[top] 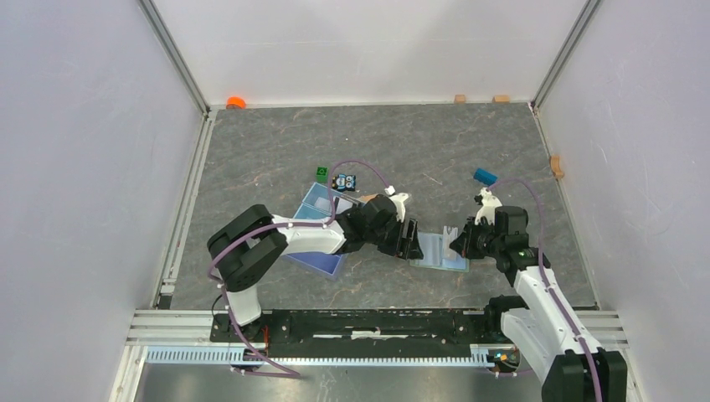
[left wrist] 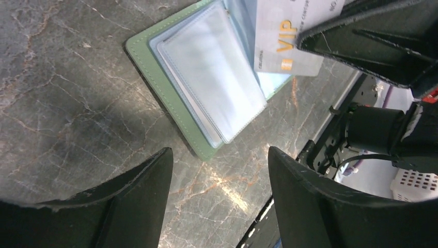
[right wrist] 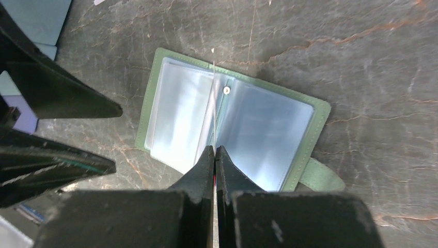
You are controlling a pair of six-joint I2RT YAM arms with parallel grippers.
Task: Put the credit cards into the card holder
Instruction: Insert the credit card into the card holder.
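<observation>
Right gripper (right wrist: 215,151): clamped shut on one credit card (left wrist: 285,36), pale with gold VIP lettering. Gripped by one end and held on edge, showing from its own wrist only as a thin line running toward 12 o'clock above the spine of the card holder (right wrist: 258,129). Left gripper (left wrist: 219,155): jaws wide apart, holding nothing, hovering with the holder's near corner at 12 o'clock of its fingers. Card holder lying open and flat on the table (top: 276,151), between the two grippers in the top view, at 3 o'clock from the left one and 9 o'clock from the right. Snap tab (right wrist: 323,178) splayed out at 4 o'clock in the right wrist view. For a clean insertion: tilt the card from upright toward flat, aim its free edge at the mouth of a clear sleeve (right wrist: 178,119) near the spine, and slide along the pocket rather than press down, to avoid buckling the thin plastic. Bring the open left fingers down onto the green border (left wrist: 150,72) as a hold-down, clear of the pocket mouth, against the likely risk of the light wallet skating. Let go only with most of the card inside. Nearest sleeve mouth: impossible to tell from these views.
</observation>
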